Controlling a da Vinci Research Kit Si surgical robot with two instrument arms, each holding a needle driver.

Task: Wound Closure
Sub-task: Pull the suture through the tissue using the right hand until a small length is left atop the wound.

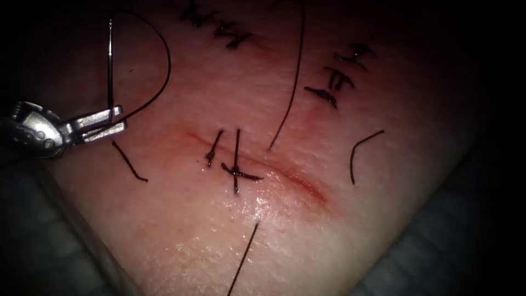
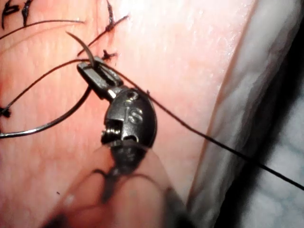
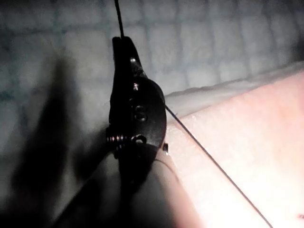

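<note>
Leftmost, the left tool (image 1: 107, 125) is seen over the tissue (image 1: 181, 235) to the left of the cut (image 1: 263, 167), its jaws clamped on the needle (image 1: 110, 66). The needle is gripped near its lower end and stands free of the tissue, rising almost straight up from the jaws. Thread (image 1: 159, 71) arcs from the needle's top round to the right and back down to the jaws. A short cut end (image 1: 129, 162) lies on the tissue just below the tool. Further right, two knotted stitches (image 1: 235, 170) cross the cut, with red fluid (image 1: 307, 186) along its line. Another strand (image 1: 293, 82) runs up from beside the cut, and a curved cut end (image 1: 359, 151) lies to the right. In the right wrist view, the right tool (image 3: 122, 45) is seen beyond the tissue's edge, closed on a thread (image 3: 118, 19).
</note>
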